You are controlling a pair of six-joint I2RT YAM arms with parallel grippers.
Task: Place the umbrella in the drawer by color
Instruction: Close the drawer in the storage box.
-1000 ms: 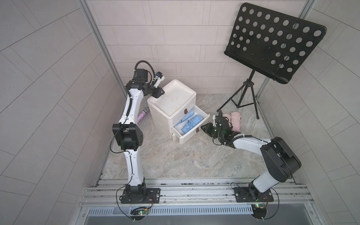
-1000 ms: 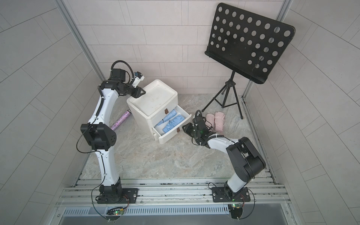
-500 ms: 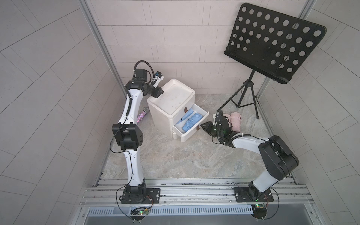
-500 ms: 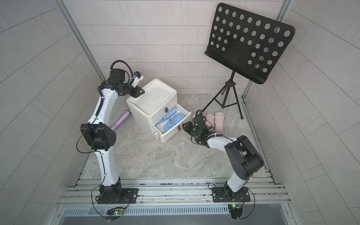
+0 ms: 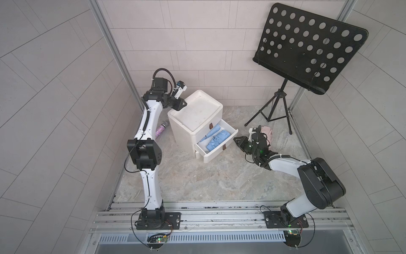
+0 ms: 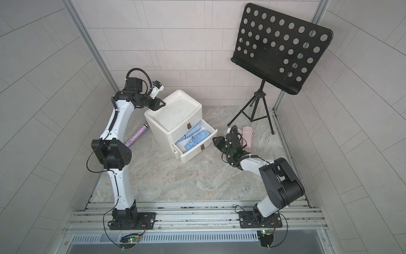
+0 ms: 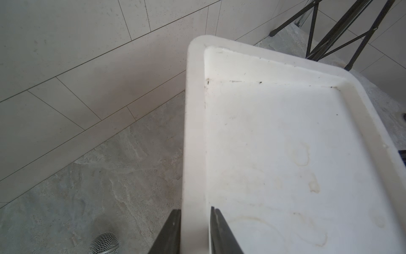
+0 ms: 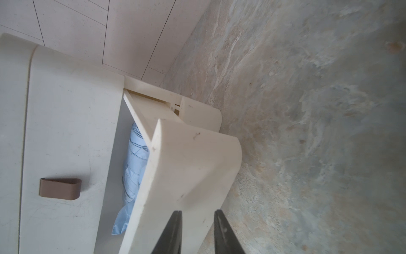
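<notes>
Pale tiled walls close round a marbled bench [image 5: 208,182]. Left jaws are clenched on the raised rim of the white cabinet [image 7: 194,132], one finger outside the wall and one inside the top tray. Behind them the left arm [image 5: 149,118] rises from its rail with the elbow high and reaches across to the cabinet's rear corner, apparently steadying it. Right jaws stand narrowly parted and empty, aimed at the front of the pulled-out drawer [image 8: 186,165] near its corner; whether they touch it I cannot tell. The right arm [image 5: 285,165] is bent, elbow high and out to the right, forearm reaching down to the drawer. The blue umbrella [image 5: 216,138] already lies folded in that drawer, beneath the shut top one, so the step in hand looks like closing it with a straight push while the cabinet is held. A pink umbrella [image 5: 267,131] lies on the bench behind the right wrist, near the music stand [image 5: 307,48], and should need another drawer.
</notes>
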